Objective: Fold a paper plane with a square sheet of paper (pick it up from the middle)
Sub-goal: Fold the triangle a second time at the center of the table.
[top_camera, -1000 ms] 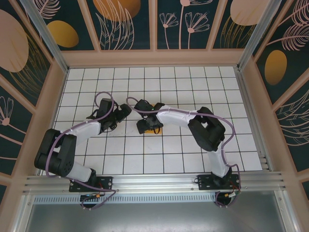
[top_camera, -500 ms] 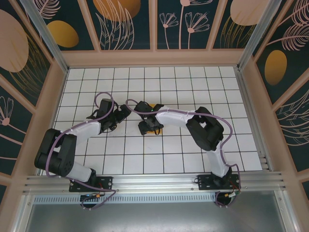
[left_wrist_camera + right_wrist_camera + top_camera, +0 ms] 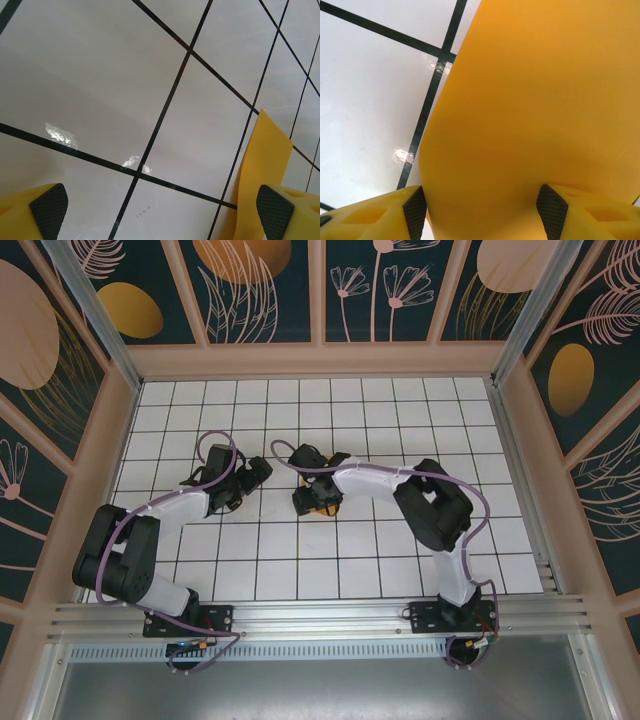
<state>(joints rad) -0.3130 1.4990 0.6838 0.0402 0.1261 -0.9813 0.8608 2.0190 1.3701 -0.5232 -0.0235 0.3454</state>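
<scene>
R wrist cam: square sheet of paper between right gripper fingers, squeeze unclear; L wrist cam: left gripper wide apart.

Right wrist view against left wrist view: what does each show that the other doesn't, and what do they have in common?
Right wrist: the square sheet of paper close up, running down into the gap between the right gripper fingers. Whether they clamp it is unclear.

Left wrist: the left gripper open over bare tiles with nothing between its fingers, and a narrow strip of the sheet beside one finger at the right.

Both: the same orange-yellow sheet and the white tiled table with black grid lines.
</scene>
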